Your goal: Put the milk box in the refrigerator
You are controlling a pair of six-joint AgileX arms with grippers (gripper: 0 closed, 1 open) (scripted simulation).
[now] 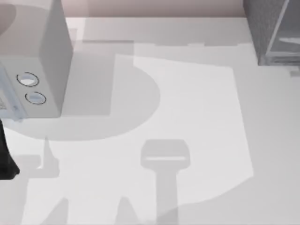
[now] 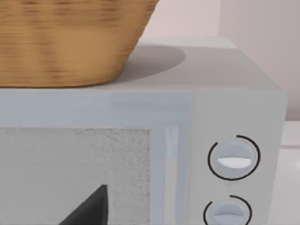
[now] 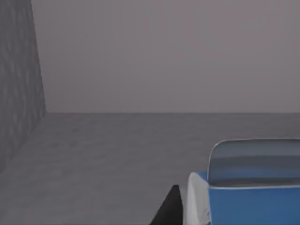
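The milk box (image 3: 248,197), a blue carton with a white edge, is inside the refrigerator (image 1: 263,28), just above its grey floor. One black finger (image 3: 169,210) of my right gripper lies against the carton's side, and the gripper is shut on it. The speckled inner wall (image 3: 18,89) of the refrigerator is well to the left of the carton, and the back wall is farther off. My left gripper (image 1: 5,161) is parked at the table's left edge, open, with one fingertip (image 2: 91,206) in front of the dialled box.
A pale grey box with two round dials (image 1: 47,61) stands at the back left, with a woven basket (image 2: 70,42) on top of it. The white tabletop (image 1: 187,117) spreads between that box and the refrigerator at the back right.
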